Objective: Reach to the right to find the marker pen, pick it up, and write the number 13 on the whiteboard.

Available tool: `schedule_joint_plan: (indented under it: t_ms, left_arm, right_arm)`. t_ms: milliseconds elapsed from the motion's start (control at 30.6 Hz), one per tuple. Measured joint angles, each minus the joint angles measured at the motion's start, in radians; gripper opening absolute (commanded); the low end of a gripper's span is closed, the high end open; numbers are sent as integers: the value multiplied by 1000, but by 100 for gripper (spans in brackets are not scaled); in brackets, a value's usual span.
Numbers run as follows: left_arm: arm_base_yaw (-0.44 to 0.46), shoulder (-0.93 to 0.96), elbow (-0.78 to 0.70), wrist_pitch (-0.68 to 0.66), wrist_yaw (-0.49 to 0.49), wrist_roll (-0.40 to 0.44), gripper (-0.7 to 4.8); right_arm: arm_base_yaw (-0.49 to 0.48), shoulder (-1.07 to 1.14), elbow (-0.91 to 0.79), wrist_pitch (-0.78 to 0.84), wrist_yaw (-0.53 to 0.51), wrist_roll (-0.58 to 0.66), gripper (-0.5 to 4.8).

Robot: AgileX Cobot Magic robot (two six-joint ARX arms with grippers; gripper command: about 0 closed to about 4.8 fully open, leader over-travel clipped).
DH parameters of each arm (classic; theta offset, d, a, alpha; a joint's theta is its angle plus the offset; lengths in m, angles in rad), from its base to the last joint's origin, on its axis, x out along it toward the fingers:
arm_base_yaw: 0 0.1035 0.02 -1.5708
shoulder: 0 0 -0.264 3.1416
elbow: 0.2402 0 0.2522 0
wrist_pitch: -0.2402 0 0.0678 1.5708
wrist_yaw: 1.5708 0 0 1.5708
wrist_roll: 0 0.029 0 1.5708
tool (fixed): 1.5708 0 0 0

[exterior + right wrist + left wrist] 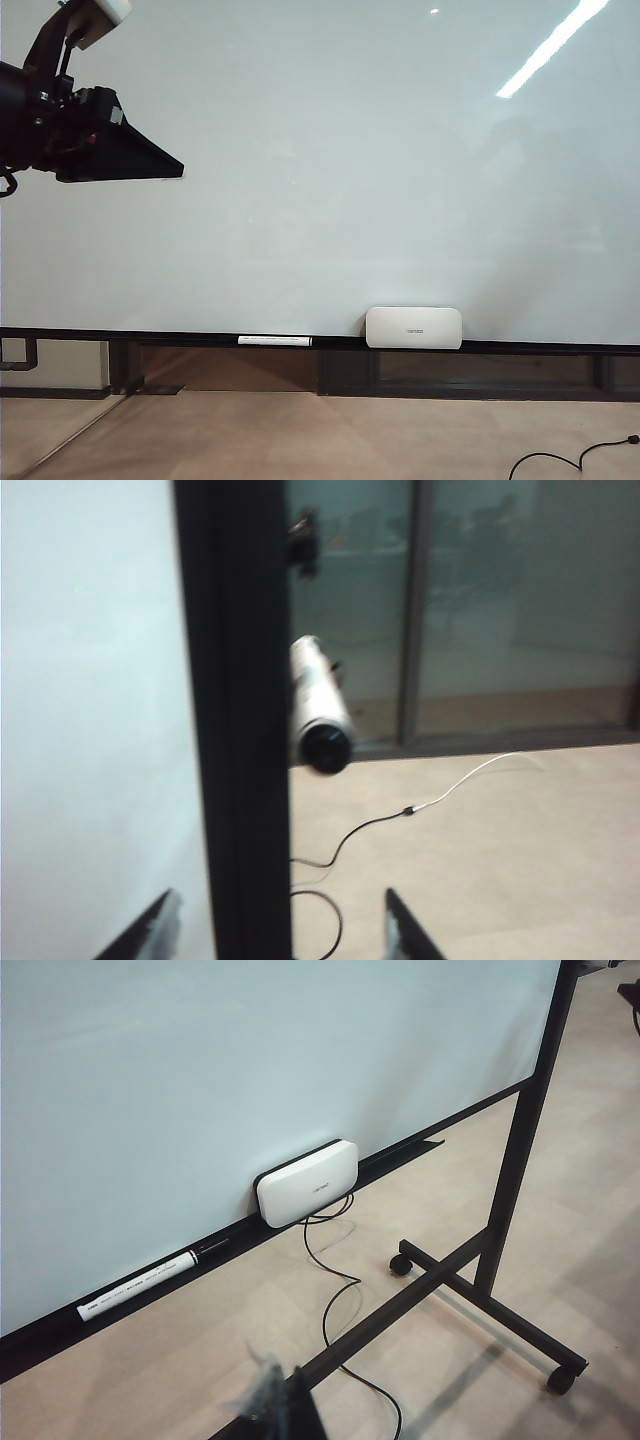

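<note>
The whiteboard (330, 170) fills the exterior view, and no number 13 shows on it. In the right wrist view the marker pen (318, 705), a pale barrel with a dark round end, sticks out beside the board's black side post (235, 730). My right gripper (278, 935) is open, its fingertips (150, 928) wide apart on either side of that post and short of the pen, holding nothing. My left gripper (170, 168) hangs at the board's upper left as a black wedge, apparently shut and empty. Its blurred tips (280, 1400) show over the floor.
A white rounded box (413, 327) and a thin white pen with a black end (275, 341) rest on the board's black bottom ledge (180, 336). A black cable (328, 1305) trails over the floor by the wheeled stand leg (480, 1300). Glass panels (520, 610) stand behind the post.
</note>
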Motion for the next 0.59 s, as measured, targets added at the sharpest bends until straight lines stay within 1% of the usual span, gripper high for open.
schedule_joint_plan:
  t_ms: [98, 261, 359, 424, 457, 588]
  left_arm:
    - [0, 0, 0, 0, 0, 1, -6]
    - [0, 0, 0, 4, 0, 2, -6]
    - [0, 0, 0, 5, 0, 5, -6]
    - [0, 0, 0, 7, -3, 5, -6]
    - [0, 0, 0, 7, -6, 5, -6]
    - [0, 0, 0, 8, -18, 5, -6]
  right_arm:
    - [0, 0, 7, 15, 9, 8, 253]
    - [0, 0, 69, 14, 10, 72, 253]
    - [0, 0, 107, -26, 9, 78, 254]
    - [0, 0, 131, -70, 7, 80, 275]
    - [0, 0, 140, -90, 6, 80, 277]
    - [0, 0, 146, -104, -14, 81, 277]
